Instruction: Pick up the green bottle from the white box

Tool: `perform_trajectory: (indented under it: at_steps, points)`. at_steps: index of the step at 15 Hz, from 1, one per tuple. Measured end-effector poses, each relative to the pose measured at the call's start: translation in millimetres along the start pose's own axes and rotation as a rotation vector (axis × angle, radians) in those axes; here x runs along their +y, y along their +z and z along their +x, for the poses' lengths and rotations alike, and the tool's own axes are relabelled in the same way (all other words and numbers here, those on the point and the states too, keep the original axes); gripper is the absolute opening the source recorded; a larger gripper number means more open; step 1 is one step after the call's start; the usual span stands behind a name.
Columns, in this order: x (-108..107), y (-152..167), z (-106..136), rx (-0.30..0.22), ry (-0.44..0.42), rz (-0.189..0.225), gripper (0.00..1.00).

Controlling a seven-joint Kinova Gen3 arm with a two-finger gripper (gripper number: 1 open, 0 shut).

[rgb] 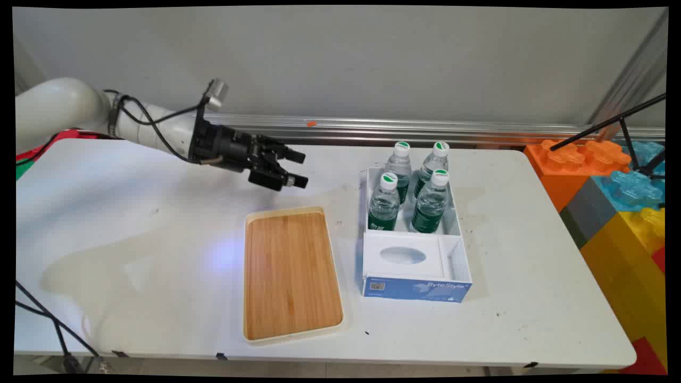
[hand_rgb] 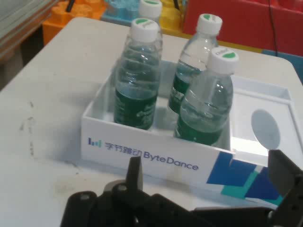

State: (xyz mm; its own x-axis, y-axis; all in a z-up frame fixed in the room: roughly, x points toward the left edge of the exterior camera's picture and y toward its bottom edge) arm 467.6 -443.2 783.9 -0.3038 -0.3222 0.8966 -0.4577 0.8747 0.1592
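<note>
Black tool: two-finger unit on the white arm, hovering above the worktop and pointing toward the picture's right in the main view.
Tool state: fingers spread wide, nothing between them.
Tool contact: none; clear of every object.
Nearest object: wooden tray, lying flat on the worktop just below and in front of the tool in the main view; bamboo-coloured floor, pale raised rim, nothing on it.
White box: open-topped, standing on the worktop just beside the tray, on its right in the main view; blue printed panel on the near wall reads "ByteStyle"; the wall facing the hand camera reads "ByteDance".
Box layout: two compartments; the far one holds the bottles, the near one holds a white insert with an oval cut-out.
Water bottles: four, upright, clear plastic, green labels, white caps with a green mark, grouped two by two in the far compartment.
Bottle position, hand view: directly ahead of the tool, behind the lettered wall.
Toy bricks: large orange, blue, yellow and grey blocks stacked beyond the worktop's right edge.
Cables: black, crossing the worktop's near left corner.
</note>
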Motion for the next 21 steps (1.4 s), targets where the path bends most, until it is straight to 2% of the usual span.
perform_trajectory:
  at_steps: [7, 21]
  points:
    - [11, 25, -12, 0.007, 0.016, -0.035, 1.00]
    - [20, 106, -28, 0.050, 0.044, -0.077, 1.00]
